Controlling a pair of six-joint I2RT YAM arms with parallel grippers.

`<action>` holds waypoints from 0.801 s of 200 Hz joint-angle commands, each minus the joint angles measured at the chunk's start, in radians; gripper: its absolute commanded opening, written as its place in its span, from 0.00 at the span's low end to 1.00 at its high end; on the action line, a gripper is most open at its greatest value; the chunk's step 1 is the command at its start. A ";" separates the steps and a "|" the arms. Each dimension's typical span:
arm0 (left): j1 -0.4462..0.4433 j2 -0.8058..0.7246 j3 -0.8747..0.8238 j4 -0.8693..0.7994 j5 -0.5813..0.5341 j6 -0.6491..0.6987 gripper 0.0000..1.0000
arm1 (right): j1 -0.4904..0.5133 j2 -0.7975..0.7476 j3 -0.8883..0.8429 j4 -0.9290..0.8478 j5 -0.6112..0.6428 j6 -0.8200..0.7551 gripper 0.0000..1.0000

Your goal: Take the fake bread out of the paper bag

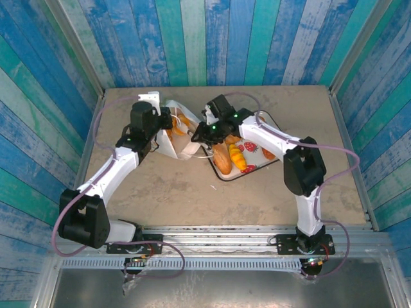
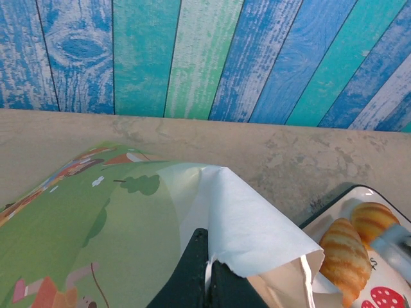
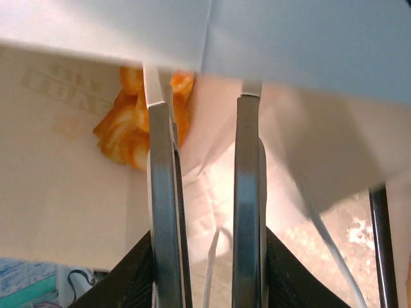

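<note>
Looking down at table (image 1: 192,199) & finding paper bag (image 1: 174,144) toward far edge, a bit left of centre, tipped over w/ mouth facing right. Pinching bag's white rim w/ left gripper (image 1: 168,122), coming in from bag's left side. In left wrist view, seeing left gripper (image 2: 207,256) w/ both dark fingers (image 2: 194,276) pressed together on the paper edge, no gap btwn them, and paper bag (image 2: 128,224) spreading its green printed side out to the left of the grip. Reaching into bag's mouth w/ right gripper (image 1: 200,130) from the tray side. In right wrist view, seeing right gripper (image 3: 202,83) w/ jaws parted to a moderate gap, metal fingers (image 3: 160,192) approx parallel, likely something clamped btwn their hidden tips, white paper of bag (image 3: 58,192) behind & above. Spotting fake bread (image 3: 131,131) inside bag: one golden-orange ridged piece, just left of & partly behind the left-hand finger; touching it or not, can't tell. Noting strawberry-print tray (image 1: 260,160) w/ dark rim just right of bag, approx mid-table, carrying more of the bread: tan loaf (image 1: 221,159) at tray's left end, yellow-orange croissant (image 1: 236,156) right beside it, reddish-brown roll (image 1: 268,154) at right end, partly under right arm. Catching tray (image 2: 327,205) corner at lower right of left wrist view too, w/ two ridged orange pieces lying on it.
</note>
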State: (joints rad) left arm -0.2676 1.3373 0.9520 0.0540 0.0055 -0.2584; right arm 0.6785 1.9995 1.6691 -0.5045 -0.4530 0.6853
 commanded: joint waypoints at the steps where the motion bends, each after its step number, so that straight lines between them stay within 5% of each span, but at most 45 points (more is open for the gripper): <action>1: 0.003 -0.048 -0.025 0.017 -0.057 -0.025 0.04 | 0.003 -0.088 -0.070 0.101 -0.019 0.030 0.24; 97: 0.001 -0.030 -0.029 0.043 -0.099 -0.060 0.04 | 0.024 -0.449 -0.446 0.250 -0.070 0.083 0.25; 160: 0.002 -0.031 -0.028 0.030 -0.108 -0.066 0.04 | -0.009 -0.727 -0.620 0.199 -0.013 0.098 0.25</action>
State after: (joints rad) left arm -0.2676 1.3373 0.9268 0.0860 -0.0822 -0.3092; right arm 0.6903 1.3731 1.0885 -0.3286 -0.4843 0.7704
